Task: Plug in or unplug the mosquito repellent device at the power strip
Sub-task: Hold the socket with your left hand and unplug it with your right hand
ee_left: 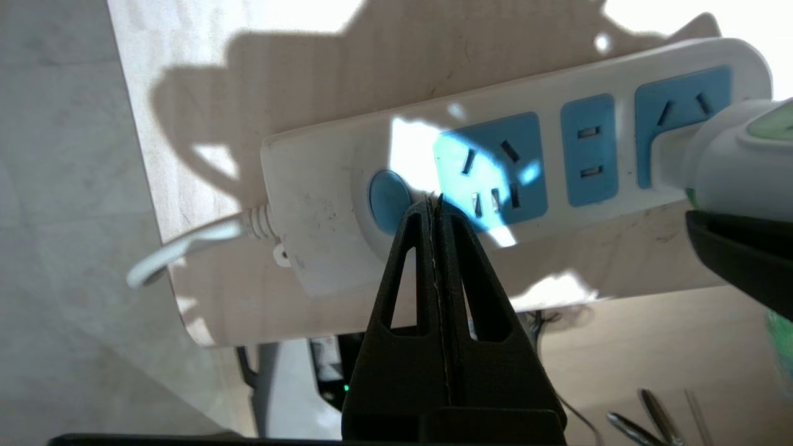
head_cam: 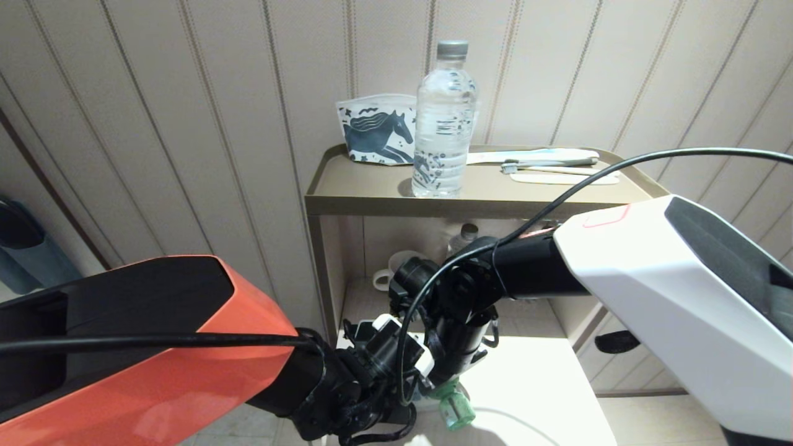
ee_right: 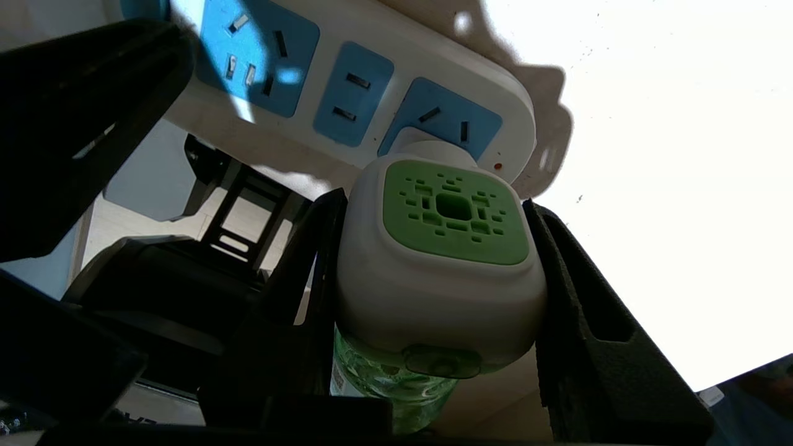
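Hiding power strip (head_cam: pixel 414 347): crossed arms.

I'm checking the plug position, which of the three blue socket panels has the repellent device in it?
The end panel farthest from the blue button and cord holds the mosquito repellent device; the other two sit empty.

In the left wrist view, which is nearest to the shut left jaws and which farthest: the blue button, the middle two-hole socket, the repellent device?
1. Blue button: right beside the tips of the left gripper, on the cord end of the power strip.
2. Middle two-hole socket: further along the strip.
3. Repellent device: plugged in at the far end.
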